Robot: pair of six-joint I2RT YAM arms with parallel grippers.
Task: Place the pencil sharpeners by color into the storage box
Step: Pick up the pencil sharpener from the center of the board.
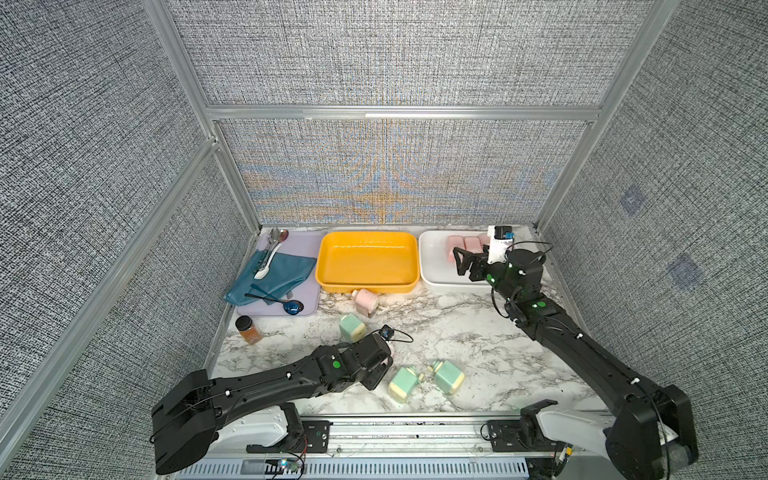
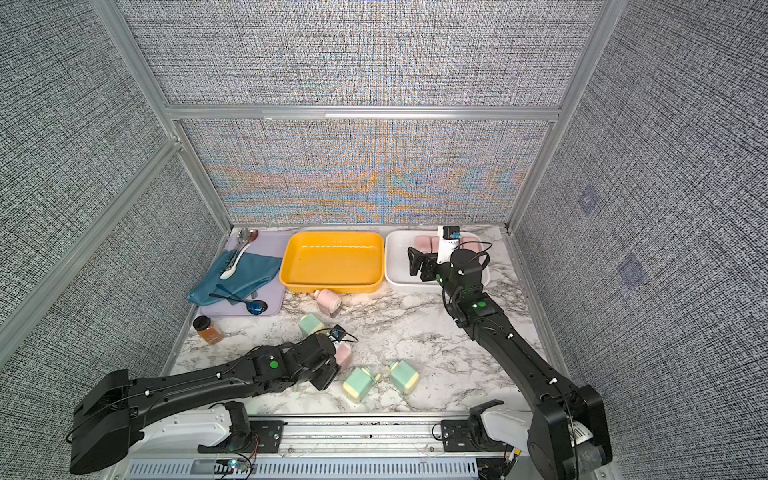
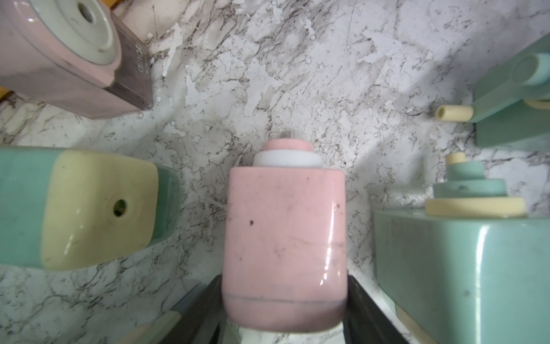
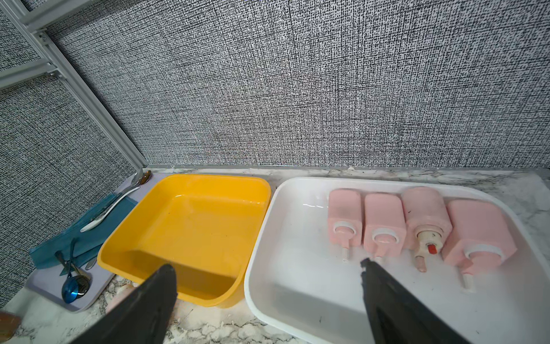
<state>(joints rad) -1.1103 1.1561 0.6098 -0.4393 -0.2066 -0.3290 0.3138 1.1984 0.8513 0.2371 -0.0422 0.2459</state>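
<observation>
6 pink sharpeners [image 4: 384, 223] show: 4 in 1 white tray [image 4: 297, 297] just ahead of the right gripper [image 4: 266, 265], 1 between the left gripper's [image 3: 285, 312] fingers [image 3: 369, 315], 1 farther ahead of it. 4 green sharpeners [image 1: 405, 383] lie around the left gripper. Also 1 yellow tray [image 1: 368, 262], 1 lavender tray [image 1: 309, 291], 1 spice jar [image 1: 248, 329], 1 blue cloth [image 1: 291, 270].

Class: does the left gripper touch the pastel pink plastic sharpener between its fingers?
Touching: left wrist view shows the left gripper fingers flush against the pink sharpener.
</observation>
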